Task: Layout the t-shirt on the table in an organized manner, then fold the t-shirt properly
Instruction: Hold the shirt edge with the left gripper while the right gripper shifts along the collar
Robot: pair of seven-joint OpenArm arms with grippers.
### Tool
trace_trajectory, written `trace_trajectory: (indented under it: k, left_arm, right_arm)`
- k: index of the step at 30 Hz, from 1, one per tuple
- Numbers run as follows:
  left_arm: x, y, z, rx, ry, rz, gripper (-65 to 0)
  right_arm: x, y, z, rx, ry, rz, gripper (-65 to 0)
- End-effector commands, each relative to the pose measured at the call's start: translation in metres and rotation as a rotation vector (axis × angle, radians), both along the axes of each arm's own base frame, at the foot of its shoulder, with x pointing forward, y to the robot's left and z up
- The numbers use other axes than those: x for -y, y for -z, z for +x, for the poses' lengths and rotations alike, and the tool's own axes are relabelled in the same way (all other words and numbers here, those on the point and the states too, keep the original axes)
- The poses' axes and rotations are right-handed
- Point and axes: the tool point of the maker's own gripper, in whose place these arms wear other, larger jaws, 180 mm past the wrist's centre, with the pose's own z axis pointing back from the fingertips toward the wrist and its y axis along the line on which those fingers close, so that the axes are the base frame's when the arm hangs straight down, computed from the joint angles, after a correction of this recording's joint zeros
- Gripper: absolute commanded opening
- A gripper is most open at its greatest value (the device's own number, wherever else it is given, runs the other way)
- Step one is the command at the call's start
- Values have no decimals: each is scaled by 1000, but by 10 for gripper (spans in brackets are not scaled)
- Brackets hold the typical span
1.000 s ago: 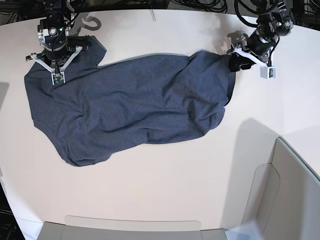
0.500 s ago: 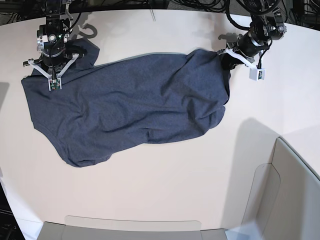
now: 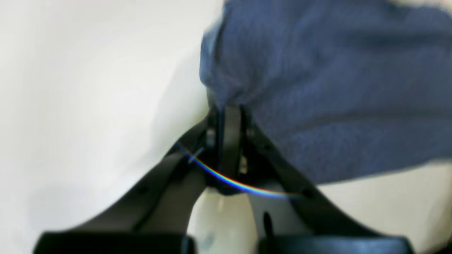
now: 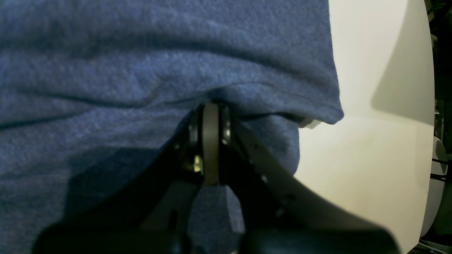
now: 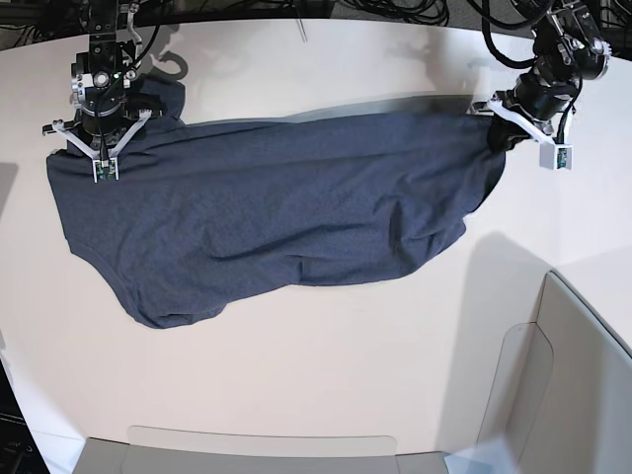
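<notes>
Pinching the cloth on both sides: jaws of the left gripper (image 3: 227, 116) pressed together on a bunched edge of the t-shirt (image 3: 335, 88), black fingers (image 3: 229, 141) meeting in a thin line, blue cloth spilling up and to the right in the left wrist view, pale table (image 3: 88, 88) on the other side; a bit blurry there. Jaws of the right gripper (image 4: 210, 113) pressed together too, biting a fold of the t-shirt (image 4: 141, 53), with the hem curling over at the right and a small white bit peeking out under that hem, too small to tell what; bare table (image 4: 370, 158) past the hem.

Seen from the base view: left gripper (image 5: 497, 133) at the right end of the t-shirt (image 5: 286, 217), right gripper (image 5: 99, 138) at the left end near the top corner; top edge of the shirt pulled into an almost straight line between the two; rest of the shirt lying on the table (image 5: 316, 375), sagging down in soft wrinkles, lowest at the bottom left; plain dark blue-grey side up, no letters showing. Grey see-through panels (image 5: 583, 375) at the bottom right and along the bottom, well apart from the shirt; black cables (image 5: 395, 12) past the far edge of the table.
</notes>
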Motion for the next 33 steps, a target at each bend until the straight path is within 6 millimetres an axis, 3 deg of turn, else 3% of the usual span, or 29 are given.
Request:
trace_trajectory:
  k: [1,3,5,11,15,22,26,31,33]
  left_arm:
    - [1,-4,-1,-9,16,9,-650]
    - [4,5,-14,-96,43,5,-650]
    - [8,0,-14,-79,59,-28,-650]
    - [5,-64,-2,215,120,-206,-650]
    - [4,-84,18,334,105,-276,-650]
    - [2,-41,26,135,130,-111,-638]
    - [0,-27,27,74,131,-27,-542]
    - [-1,-44,45,201,101,-28,-509]
    - [6,-58,64,286,111,-43,-509]
  right_arm:
    - [2,14,-18,-97,19,16,-650]
    - [2,14,-18,-97,19,16,-650]
    - [2,14,-17,-95,19,16,-650]
    - [2,14,-17,-95,19,16,-650]
    - [2,14,-18,-97,20,16,-650]
    - [6,13,-20,-104,15,1,-650]
    - [9,12,-21,-108,10,-9,-650]
    - [9,12,-23,-109,8,-9,-650]
    - [8,12,-23,-110,7,-9,-650]
